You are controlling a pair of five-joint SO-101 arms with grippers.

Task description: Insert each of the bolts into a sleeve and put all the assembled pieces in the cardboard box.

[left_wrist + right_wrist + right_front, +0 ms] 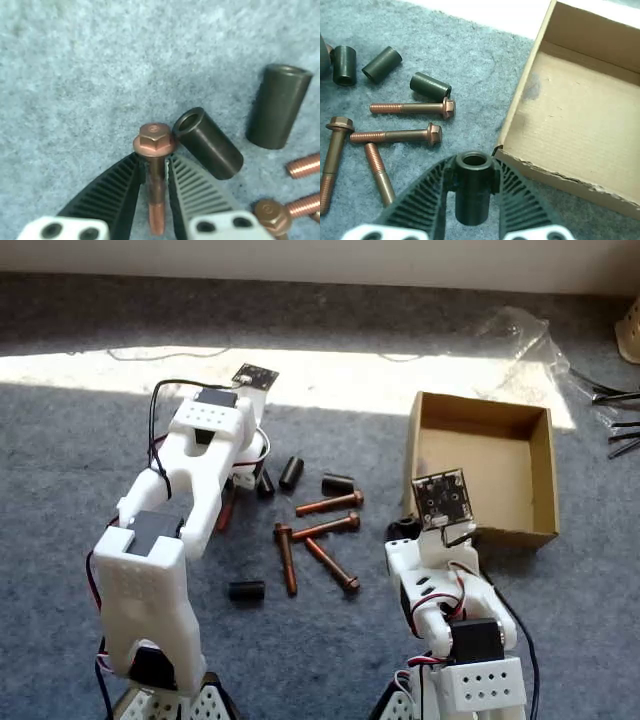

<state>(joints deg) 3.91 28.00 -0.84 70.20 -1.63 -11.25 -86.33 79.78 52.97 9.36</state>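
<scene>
My left gripper (155,162) is still part open around the shank of a copper bolt (154,141), low over the carpet; in the high view this bolt (225,510) pokes out under the left arm. A black sleeve (207,142) lies right beside the bolt head, open end toward it. My right gripper (472,172) is shut on another black sleeve (470,197), held close to the near corner of the cardboard box (580,115). Several loose bolts (328,527) and sleeves (291,473) lie on the carpet between the arms. The box (430,440) holds nothing.
One sleeve (247,591) lies apart near the left arm's base. Crumpled clear plastic (515,335) and dark tools (620,425) lie behind and to the right of the box. Open carpet stretches in front of the bolts.
</scene>
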